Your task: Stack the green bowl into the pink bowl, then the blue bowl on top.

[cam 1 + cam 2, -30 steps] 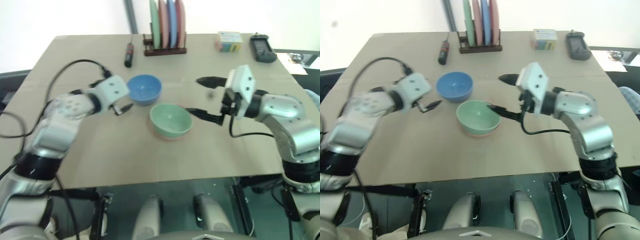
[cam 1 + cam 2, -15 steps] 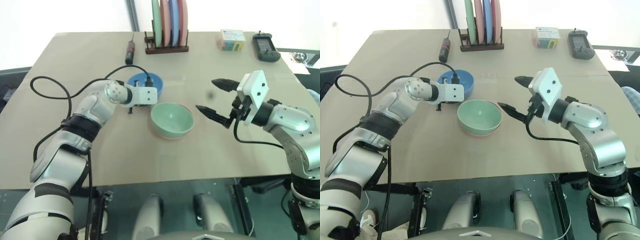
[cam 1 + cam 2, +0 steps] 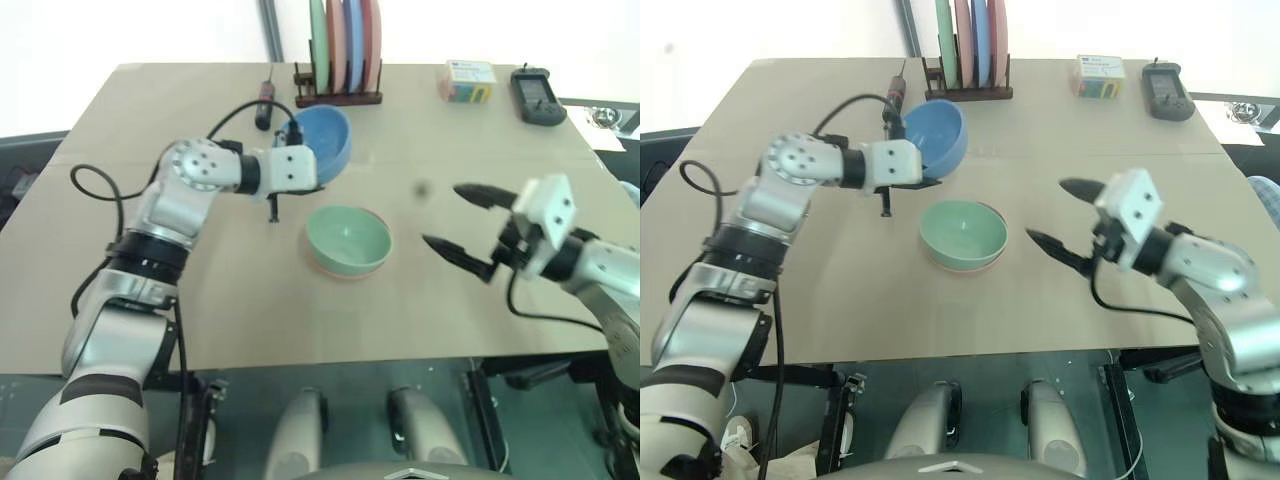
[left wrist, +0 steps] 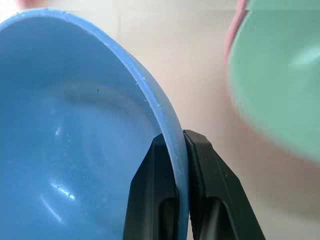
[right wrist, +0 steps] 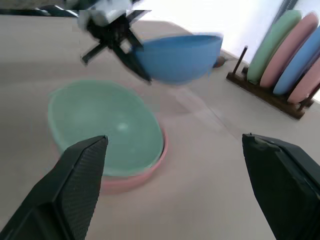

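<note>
From the head views, the left claw (image 3: 300, 170) pinches the rim of the blue bowl (image 3: 322, 140) and holds it tilted above the worktop (image 3: 150, 110), while the green bowl (image 3: 348, 236) sits nested in the pink bowl (image 3: 345, 270) just beside and below that claw — so the first stacking looks done and only the blue bowl is left to place. The left wrist view shows the fingers (image 4: 207, 170) pressed on the blue rim, the green bowl beyond them. In the right wrist view the right claw (image 5: 175, 165) stands spread and empty — the nested pair just ahead of it.
</note>
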